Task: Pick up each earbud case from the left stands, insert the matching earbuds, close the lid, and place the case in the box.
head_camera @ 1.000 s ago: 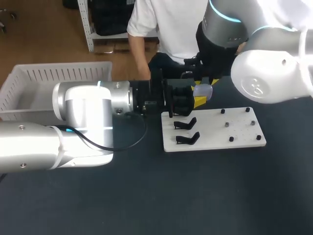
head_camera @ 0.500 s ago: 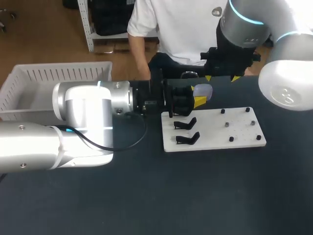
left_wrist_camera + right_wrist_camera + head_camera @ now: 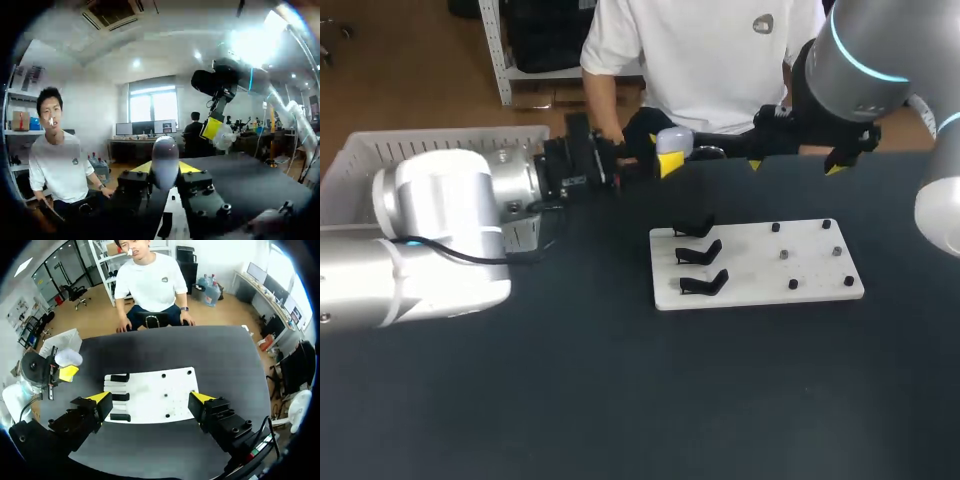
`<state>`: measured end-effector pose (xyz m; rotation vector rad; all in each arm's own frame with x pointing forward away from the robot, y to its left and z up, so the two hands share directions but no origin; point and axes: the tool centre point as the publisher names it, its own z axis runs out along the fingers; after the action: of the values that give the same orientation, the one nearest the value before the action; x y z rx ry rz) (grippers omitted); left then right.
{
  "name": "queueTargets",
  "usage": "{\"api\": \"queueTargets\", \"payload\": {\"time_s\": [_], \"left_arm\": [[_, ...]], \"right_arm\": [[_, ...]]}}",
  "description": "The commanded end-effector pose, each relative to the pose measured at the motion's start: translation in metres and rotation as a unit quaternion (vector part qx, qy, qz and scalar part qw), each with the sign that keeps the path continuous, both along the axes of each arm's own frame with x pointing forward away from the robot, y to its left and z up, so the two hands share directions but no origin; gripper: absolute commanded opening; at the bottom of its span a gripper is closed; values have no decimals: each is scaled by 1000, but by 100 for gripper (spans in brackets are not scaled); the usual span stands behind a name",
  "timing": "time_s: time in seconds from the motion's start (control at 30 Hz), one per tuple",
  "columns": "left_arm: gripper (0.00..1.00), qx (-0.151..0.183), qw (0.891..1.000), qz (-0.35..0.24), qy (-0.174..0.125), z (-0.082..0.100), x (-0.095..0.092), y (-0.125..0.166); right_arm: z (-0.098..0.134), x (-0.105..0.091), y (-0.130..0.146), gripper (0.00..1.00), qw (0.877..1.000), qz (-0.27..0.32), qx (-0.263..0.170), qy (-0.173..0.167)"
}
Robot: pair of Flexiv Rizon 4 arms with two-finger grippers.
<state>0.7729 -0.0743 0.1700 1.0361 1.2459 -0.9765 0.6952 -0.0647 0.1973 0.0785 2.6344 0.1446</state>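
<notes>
Status, as read from my station:

1. My left gripper (image 3: 668,158) pinches the case (image 3: 675,140) from two sides, both yellow tips pressed on it. The case hangs above the table's (image 3: 620,400) far edge, at 11 o'clock from the board (image 3: 760,262).
2. The lid looks shut. I cannot tell whether earbuds are inside.
3. The side grip leaves the underside free, which I judge suits a set-down in the box (image 3: 380,160), at 9 o'clock from the case.
4. My right gripper (image 3: 150,402) is spread wide and holds nothing. It hovers at 12 o'clock of the board, facing down on it. I judge this keeps it clear of the route to the box.
5. The three stands (image 3: 700,255) at the board's 9 o'clock edge are bare
</notes>
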Motion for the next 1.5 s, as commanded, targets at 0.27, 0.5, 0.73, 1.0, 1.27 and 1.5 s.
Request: {"api": "queueTargets", "payload": {"time_s": [0.27,0.5,0.73,1.0,1.27,1.5], "left_arm": [[0,47,991,124,15,-1,23,162],[0,32,983,174,42,-30,19,226],[0,32,974,210,81,-60,27,254],[0,36,968,224,104,-75,38,267],[0,51,959,255,112,-84,62,289],[0,60,958,252,124,-88,76,285]], "right_arm": [[-2,-2,0,100,1000,-3,0,-17],[-2,-2,0,100,1000,-3,0,-17],[-2,-2,0,100,1000,-3,0,-17],[-2,-2,0,100,1000,-3,0,-17],[-2,-2,0,100,1000,-3,0,-17],[-2,-2,0,100,1000,-3,0,-17]]}}
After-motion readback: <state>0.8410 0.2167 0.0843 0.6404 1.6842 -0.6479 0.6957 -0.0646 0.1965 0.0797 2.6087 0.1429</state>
